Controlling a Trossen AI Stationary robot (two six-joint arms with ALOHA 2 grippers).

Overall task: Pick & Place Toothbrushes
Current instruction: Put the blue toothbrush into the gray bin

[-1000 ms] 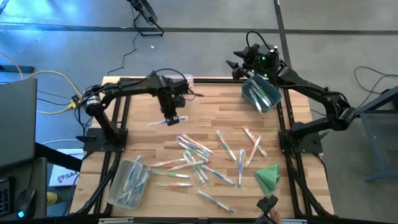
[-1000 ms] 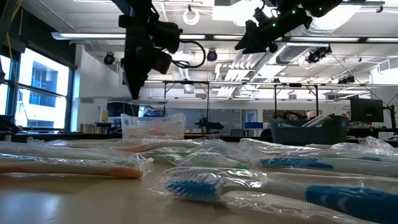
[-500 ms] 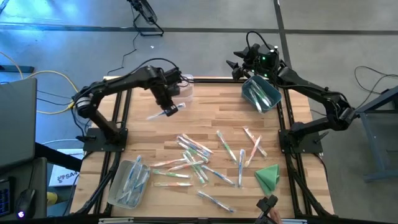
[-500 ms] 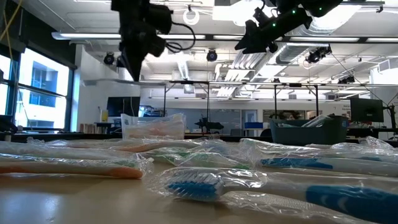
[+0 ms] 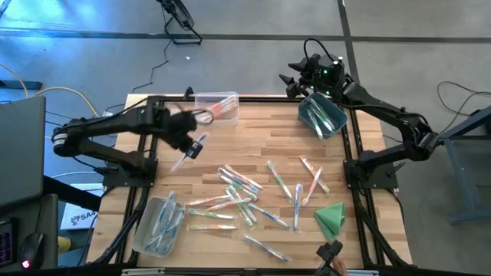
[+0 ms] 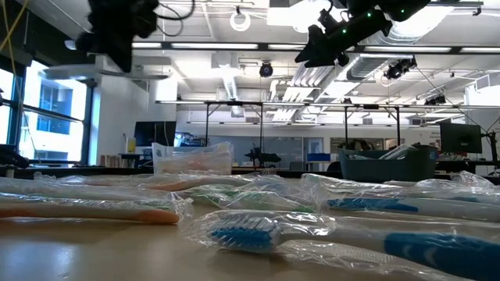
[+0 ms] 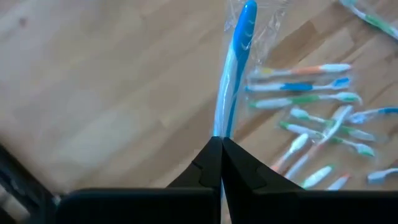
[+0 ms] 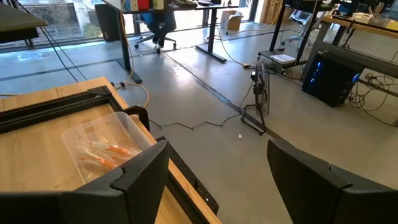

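While the left gripper (image 7: 221, 163) clamps a blue toothbrush (image 7: 235, 68) above the desk (image 5: 253, 138), probably for sorting, the right gripper (image 8: 217, 163) waits partly open.

Even, bright overhead lighting; ceiling strip lamps (image 6: 234, 45) glare at upper centre of the low view. Motion blur smears the dark left arm (image 5: 130, 130). Foreground plastic-wrapped blue-bristled toothbrush (image 6: 258, 234) appears soft.

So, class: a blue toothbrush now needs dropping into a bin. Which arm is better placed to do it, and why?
The left. Its gripper is shut on the blue toothbrush, above the table's left side. The right gripper hangs open and empty at the far edge, above the blue-green bin.
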